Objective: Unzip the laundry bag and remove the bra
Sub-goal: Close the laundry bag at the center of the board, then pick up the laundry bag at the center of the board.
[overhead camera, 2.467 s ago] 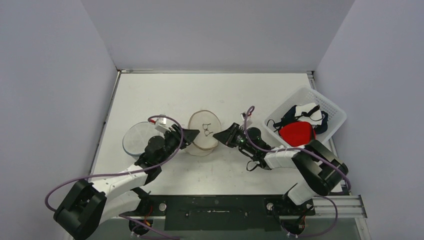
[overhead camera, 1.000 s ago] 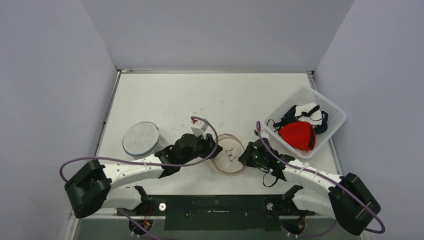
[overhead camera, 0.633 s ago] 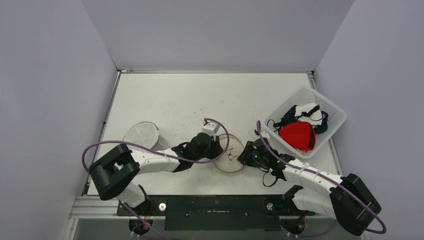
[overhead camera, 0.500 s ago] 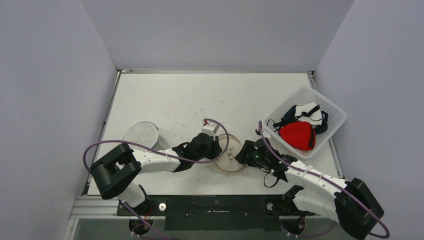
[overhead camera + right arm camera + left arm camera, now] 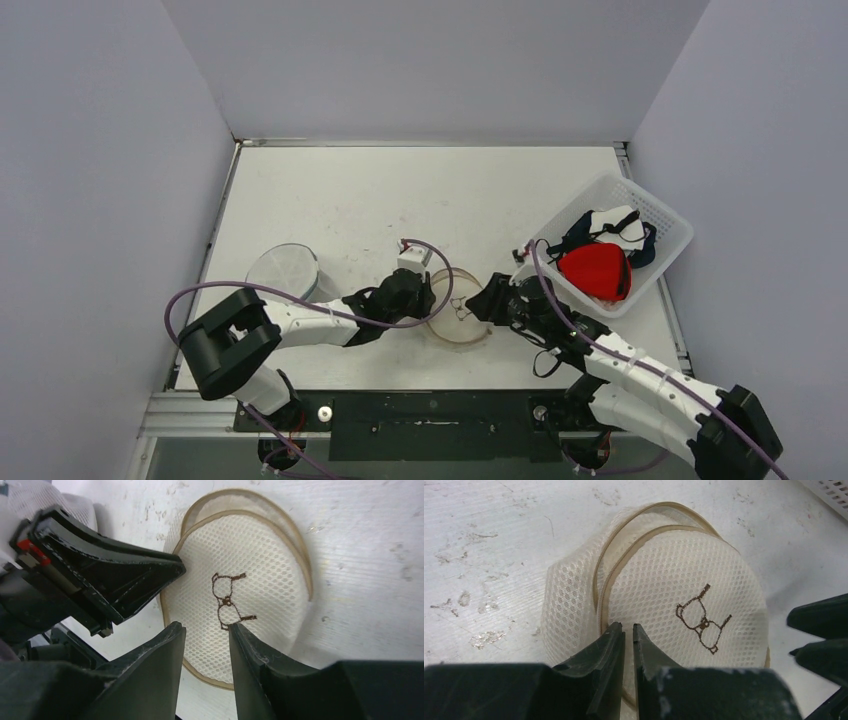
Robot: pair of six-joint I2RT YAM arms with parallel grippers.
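The laundry bag (image 5: 457,322) is a round cream mesh pouch with a brown bra drawing, lying flat on the table near the front. Its tan zip seam (image 5: 600,587) runs round the rim. My left gripper (image 5: 628,626) sits at the bag's left rim, jaws pinched almost together on that seam; it also shows as the left gripper (image 5: 432,299) from above. My right gripper (image 5: 206,626) is open, hovering over the bag's near right edge with only mesh under the gap. The bra is hidden; the mesh (image 5: 250,565) shows nothing inside.
A white slatted basket (image 5: 650,203) at the right holds red, white and dark garments. A round grey-rimmed mesh bag stands beyond my left forearm. The table's front edge is close behind both wrists.
The bag, earlier between both grippers, now lies flat nearer the front. My right gripper has opened and let it go. My left gripper has closed at the left rim.
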